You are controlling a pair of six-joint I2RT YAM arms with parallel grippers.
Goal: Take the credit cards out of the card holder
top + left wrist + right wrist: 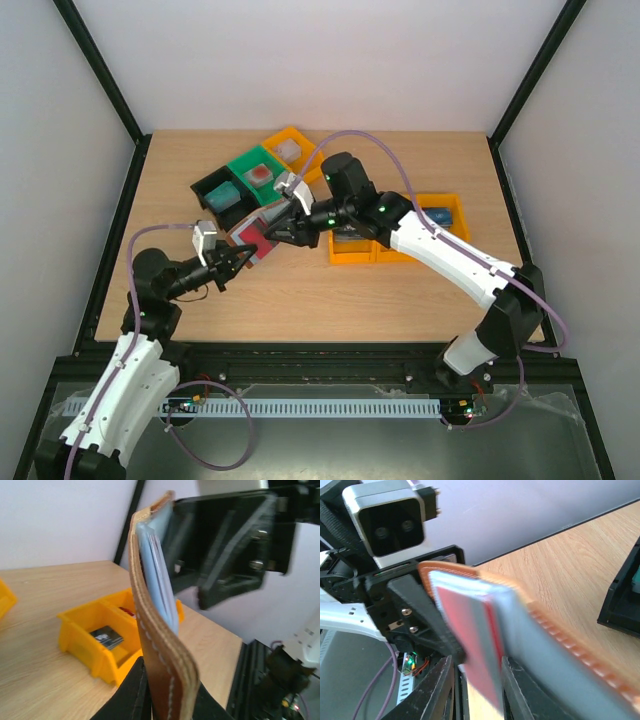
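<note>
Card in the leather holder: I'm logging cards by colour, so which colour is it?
The card is red, clearest in the right wrist view.

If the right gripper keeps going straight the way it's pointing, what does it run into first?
The red card, already between the fingers of the right gripper, inside the wallet. Just beyond, the left gripper holds that wallet, though depth is hard to judge.

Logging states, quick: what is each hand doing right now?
Left hand: closed on the card holder.
Right hand: fingers flank the red credit card; grip cannot be told.
</note>
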